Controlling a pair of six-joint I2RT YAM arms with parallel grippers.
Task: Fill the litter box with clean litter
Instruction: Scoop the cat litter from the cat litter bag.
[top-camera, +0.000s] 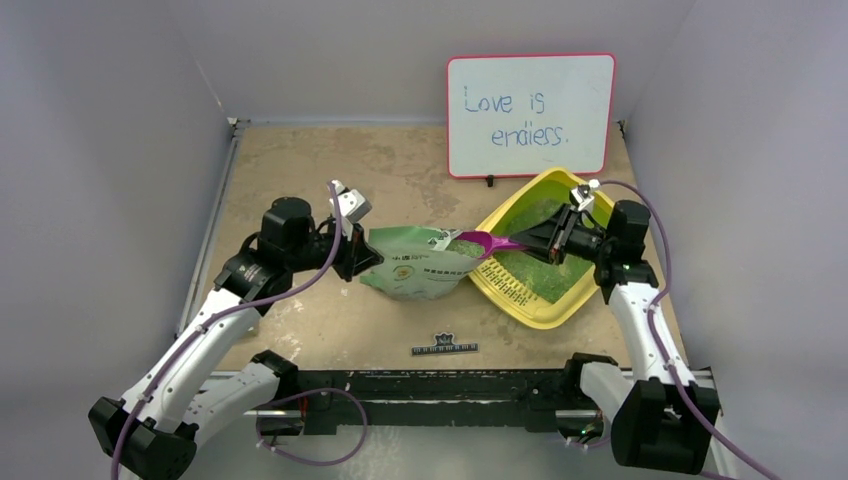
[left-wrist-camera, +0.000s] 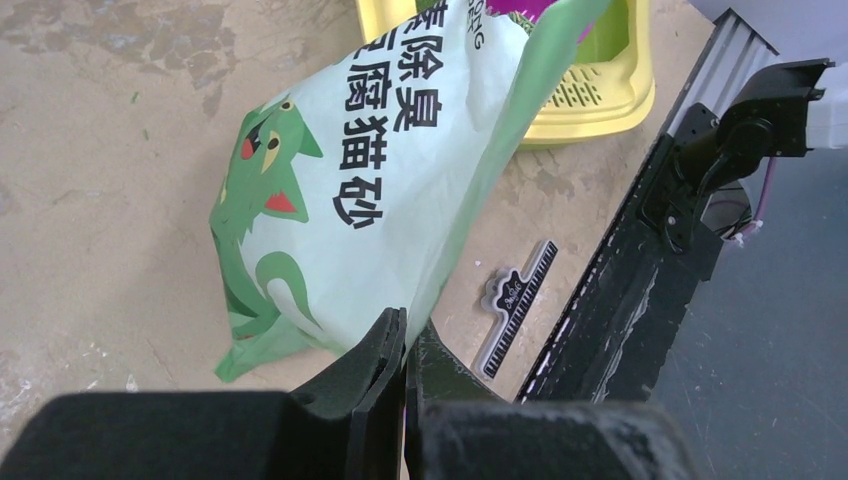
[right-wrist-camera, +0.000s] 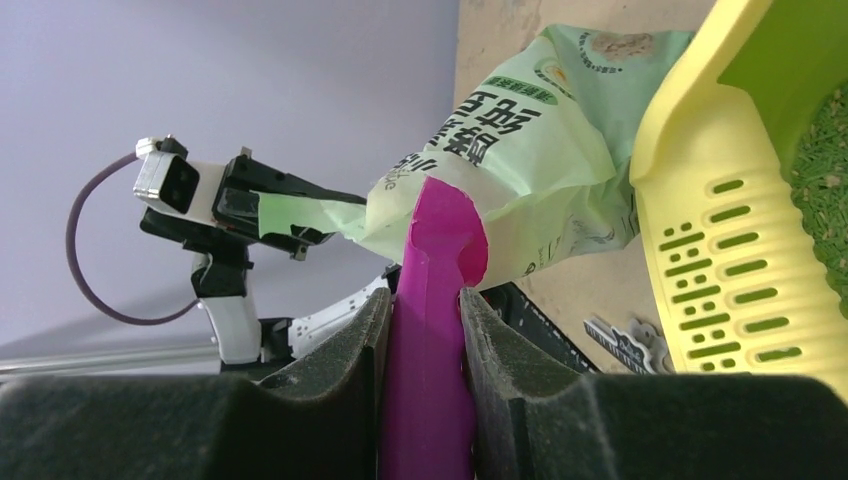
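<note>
The yellow litter box (top-camera: 503, 282) sits tilted at the right of the table, its slotted grille toward the near left, with green litter (top-camera: 532, 265) spread inside. It shows in the right wrist view (right-wrist-camera: 745, 200) with litter (right-wrist-camera: 825, 190), and in the left wrist view (left-wrist-camera: 610, 95). My right gripper (top-camera: 552, 240) is shut on the handle of the magenta scoop (top-camera: 485, 242) (right-wrist-camera: 430, 330), whose head pokes into the mouth of the pale green bag (top-camera: 415, 262). My left gripper (top-camera: 362, 256) is shut on the bag's edge (left-wrist-camera: 400, 200) and holds it up.
A white red-framed board (top-camera: 530, 115) with writing stands at the back, just behind the litter box. A small black ruler-like tag (top-camera: 445, 347) lies near the front edge, also in the left wrist view (left-wrist-camera: 515, 300). Purple walls enclose left, right and back.
</note>
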